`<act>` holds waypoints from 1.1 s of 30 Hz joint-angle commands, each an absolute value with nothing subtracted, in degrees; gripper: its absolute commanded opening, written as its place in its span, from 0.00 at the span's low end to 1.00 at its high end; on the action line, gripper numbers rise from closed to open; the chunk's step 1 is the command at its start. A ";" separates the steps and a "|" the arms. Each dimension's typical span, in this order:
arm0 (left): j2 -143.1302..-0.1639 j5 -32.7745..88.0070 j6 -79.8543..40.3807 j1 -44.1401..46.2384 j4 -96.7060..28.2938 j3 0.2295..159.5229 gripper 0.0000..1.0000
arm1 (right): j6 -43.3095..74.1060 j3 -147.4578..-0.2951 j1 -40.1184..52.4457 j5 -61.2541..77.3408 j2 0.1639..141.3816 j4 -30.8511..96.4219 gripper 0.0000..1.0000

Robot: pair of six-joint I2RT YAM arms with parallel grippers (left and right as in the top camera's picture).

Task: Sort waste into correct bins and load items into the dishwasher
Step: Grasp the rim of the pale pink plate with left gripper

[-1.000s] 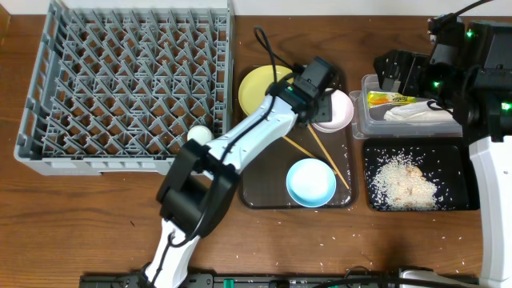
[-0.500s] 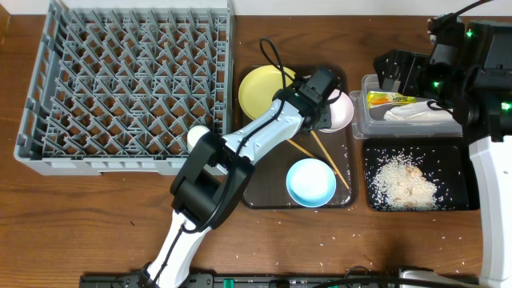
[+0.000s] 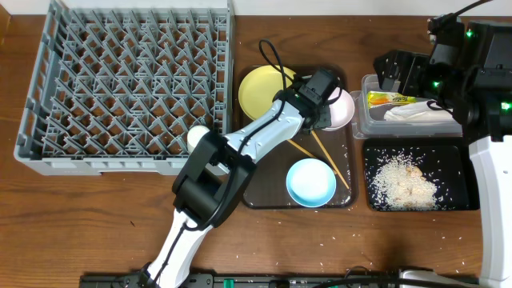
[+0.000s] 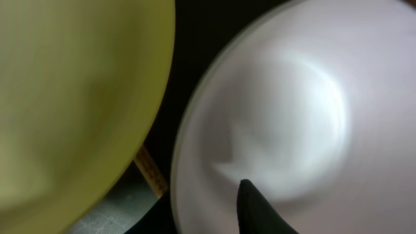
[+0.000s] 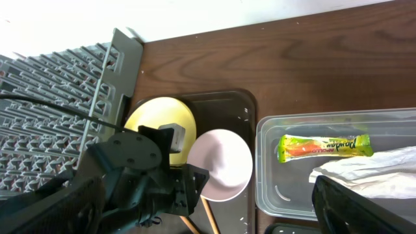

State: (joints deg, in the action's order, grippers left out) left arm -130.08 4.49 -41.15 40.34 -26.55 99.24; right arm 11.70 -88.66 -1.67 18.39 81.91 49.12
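The only writing is on the small green-and-yellow sachet wrapper (image 5: 324, 147), which lies in the clear see-through plastic tub (image 5: 268, 170). A line of dark letters runs along the wrapper. The large word looks like "Pandan". From the overhead camera the wrapper is a yellow strip with an orange stripe, and the letters cannot be read clearly.

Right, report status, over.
Left gripper at white bowl rim, grip unclear. Right gripper open by clear bin. Chopsticks beside bowl.
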 commanded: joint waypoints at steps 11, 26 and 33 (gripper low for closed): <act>-132.77 3.77 -41.25 40.32 -25.54 98.45 0.25 | 11.51 -88.82 -1.43 18.22 82.15 49.34 0.99; -131.37 3.81 -41.25 39.51 -25.61 98.48 0.07 | 11.51 -88.82 -1.43 18.22 82.15 49.34 0.99; -125.08 6.35 -40.47 36.77 -26.30 98.48 0.07 | 11.51 -88.82 -1.43 18.22 82.15 49.34 0.99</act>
State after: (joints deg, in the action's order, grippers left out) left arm -130.54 4.80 -41.52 38.54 -26.13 98.80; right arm 11.70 -88.66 -1.67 18.39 81.91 49.12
